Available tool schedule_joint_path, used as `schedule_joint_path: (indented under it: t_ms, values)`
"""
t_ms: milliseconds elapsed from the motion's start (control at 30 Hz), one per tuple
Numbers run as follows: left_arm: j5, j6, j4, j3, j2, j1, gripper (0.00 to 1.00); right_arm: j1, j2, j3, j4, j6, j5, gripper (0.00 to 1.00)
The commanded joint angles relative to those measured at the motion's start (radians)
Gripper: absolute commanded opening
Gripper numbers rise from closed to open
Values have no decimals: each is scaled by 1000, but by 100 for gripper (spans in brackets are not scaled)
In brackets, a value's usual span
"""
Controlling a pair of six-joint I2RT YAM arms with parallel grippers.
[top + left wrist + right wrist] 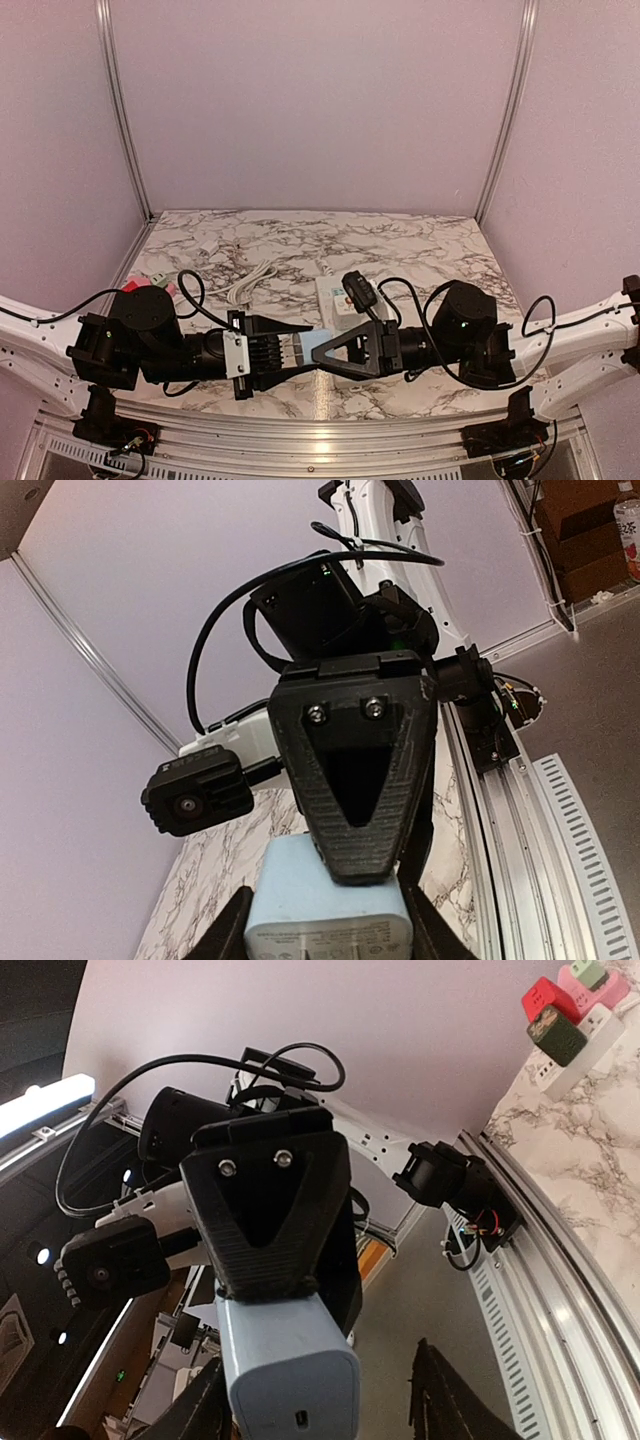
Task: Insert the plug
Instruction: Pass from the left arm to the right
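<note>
Where the arms meet, lower centre: plug (313, 347) held above the table (420, 250).
Left gripper (328, 935): clamped on plug.
Plug handling: judged light, rigid, smooth-cased; grip the flat sides, clear of the pins.
Right gripper (322, 1397): part-open, straddling plug, one finger clear.

From above you get soft, even light: the marble table (440, 250) carries only faint shadows, and the metal rail (330, 445) at its near edge shines pale. Both wrist views bend straight lines near their borders. In the right wrist view a strip lamp (45, 1100) burns out white (the room around it falls dark), while the blue plug (290, 1375) shows pale and clear.
</note>
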Motion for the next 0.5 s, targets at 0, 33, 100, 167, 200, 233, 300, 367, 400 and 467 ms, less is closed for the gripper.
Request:
schedule_joint_path:
  t_ms: [0,33,100,167,200,233,300,367,400,467]
  values:
    - [14,23,61,-15,-30,-5,0,-7,13,42,116,49,-44,53]
    - [13,23,62,-19,-33,-5,0,-7,13,44,119,49,-47,52]
    - [15,22,62,-24,-39,-5,0,-7,14,44,135,51,-54,51]
    - [17,22,62,-32,-44,-5,0,-9,12,43,140,51,-56,50]
    - [16,21,62,-34,-45,-5,0,-10,11,43,139,51,-55,49]
    - [15,21,63,-36,-46,-5,0,-10,12,44,137,51,-54,49]
    - [12,22,63,-38,-46,-5,0,-10,16,46,136,51,-56,48]
    - [13,23,63,-36,-45,-5,0,-10,23,45,143,54,-59,45]
    - [16,24,63,-37,-44,-5,0,-10,29,46,151,57,-64,44]
    - [23,26,63,-34,-43,-5,0,-11,40,47,171,70,-70,43]
